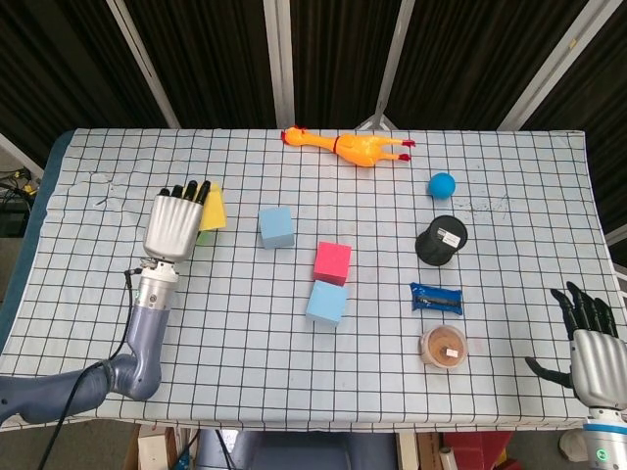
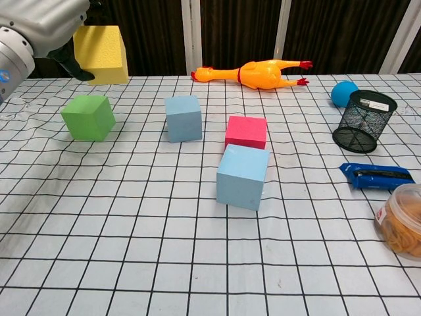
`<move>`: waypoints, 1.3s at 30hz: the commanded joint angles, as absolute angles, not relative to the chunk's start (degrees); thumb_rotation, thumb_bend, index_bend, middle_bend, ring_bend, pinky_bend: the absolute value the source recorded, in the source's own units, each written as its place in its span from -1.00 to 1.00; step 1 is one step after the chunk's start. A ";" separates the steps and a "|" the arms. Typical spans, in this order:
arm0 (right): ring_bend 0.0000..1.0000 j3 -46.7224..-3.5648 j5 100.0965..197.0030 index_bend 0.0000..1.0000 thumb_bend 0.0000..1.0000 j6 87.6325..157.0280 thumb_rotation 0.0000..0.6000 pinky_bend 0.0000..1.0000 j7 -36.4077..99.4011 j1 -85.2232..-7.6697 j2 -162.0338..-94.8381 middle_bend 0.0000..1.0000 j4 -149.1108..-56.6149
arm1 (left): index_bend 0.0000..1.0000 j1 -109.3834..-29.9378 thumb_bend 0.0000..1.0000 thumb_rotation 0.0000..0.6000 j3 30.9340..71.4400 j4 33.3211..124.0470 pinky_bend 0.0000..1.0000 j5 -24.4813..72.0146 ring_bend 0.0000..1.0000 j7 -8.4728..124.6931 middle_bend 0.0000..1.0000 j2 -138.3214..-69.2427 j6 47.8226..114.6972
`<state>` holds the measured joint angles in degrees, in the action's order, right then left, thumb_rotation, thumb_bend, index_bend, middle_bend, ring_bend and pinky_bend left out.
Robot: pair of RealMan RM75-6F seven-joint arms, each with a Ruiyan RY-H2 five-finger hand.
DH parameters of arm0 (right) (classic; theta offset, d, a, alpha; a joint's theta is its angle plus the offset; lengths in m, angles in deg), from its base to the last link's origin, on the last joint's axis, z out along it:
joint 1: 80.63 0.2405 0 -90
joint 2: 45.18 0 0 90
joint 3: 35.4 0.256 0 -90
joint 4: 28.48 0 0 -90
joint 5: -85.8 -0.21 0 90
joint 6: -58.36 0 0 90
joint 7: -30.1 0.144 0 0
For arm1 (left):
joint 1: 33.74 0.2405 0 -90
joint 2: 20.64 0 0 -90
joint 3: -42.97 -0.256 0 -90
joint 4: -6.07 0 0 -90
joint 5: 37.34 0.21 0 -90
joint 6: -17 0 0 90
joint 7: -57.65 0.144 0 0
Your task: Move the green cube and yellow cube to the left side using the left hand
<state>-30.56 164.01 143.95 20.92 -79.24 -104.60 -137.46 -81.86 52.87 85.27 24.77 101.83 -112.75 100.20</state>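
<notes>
My left hand holds the yellow cube in the air over the left part of the table. In the chest view the yellow cube hangs well above the cloth, gripped by the left hand at the top left corner. The green cube rests on the cloth right below it. In the head view the hand and yellow cube cover nearly all of the green cube. My right hand is at the table's near right corner, fingers apart, holding nothing.
A light blue cube, a pink cube and a second light blue cube stand mid-table. A rubber chicken lies at the back. A blue ball, mesh cup, blue packet and tub stand on the right.
</notes>
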 commanded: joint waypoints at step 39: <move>-0.87 -31.03 165.02 -0.76 -0.92 144.41 1.00 -1.00 19.34 -79.35 -105.20 -1.00 -137.95 | -0.84 -47.70 -0.98 1.00 36.39 111.74 -0.37 53.58 -1.00 60.86 -1.00 -75.43 107.89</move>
